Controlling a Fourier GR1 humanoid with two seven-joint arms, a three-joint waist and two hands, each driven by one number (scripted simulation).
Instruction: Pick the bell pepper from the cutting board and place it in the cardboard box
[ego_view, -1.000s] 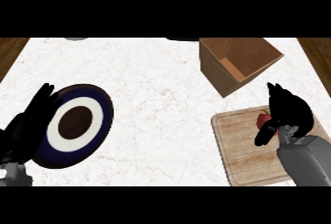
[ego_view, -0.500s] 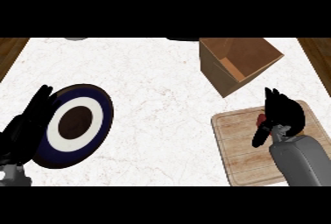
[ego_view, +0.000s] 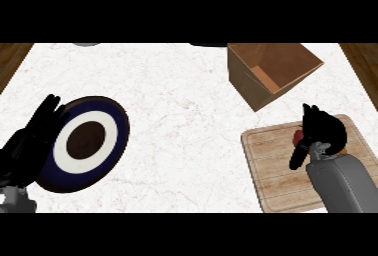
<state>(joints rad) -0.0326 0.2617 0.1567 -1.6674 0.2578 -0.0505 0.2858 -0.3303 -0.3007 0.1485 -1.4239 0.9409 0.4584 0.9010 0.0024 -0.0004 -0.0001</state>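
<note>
A red bell pepper (ego_view: 298, 136) lies on the wooden cutting board (ego_view: 277, 165) at the right, and only a small part of it shows. My right hand (ego_view: 322, 129) is over it, fingers stretched out forward and thumb hanging at the pepper's left side. The open cardboard box (ego_view: 269, 72) stands behind the board, tilted, with its opening facing up. My left hand (ego_view: 29, 145) rests open at the left edge, fingers up, beside a plate.
A dark blue plate (ego_view: 85, 141) with a white ring and brown centre lies on the white marble counter (ego_view: 177, 105) at the left. Wooden edges border the counter at the far left and right.
My right hand has shifted slightly left and settled lower over the bell pepper, covering more of it. The left hand and plate have not moved.
</note>
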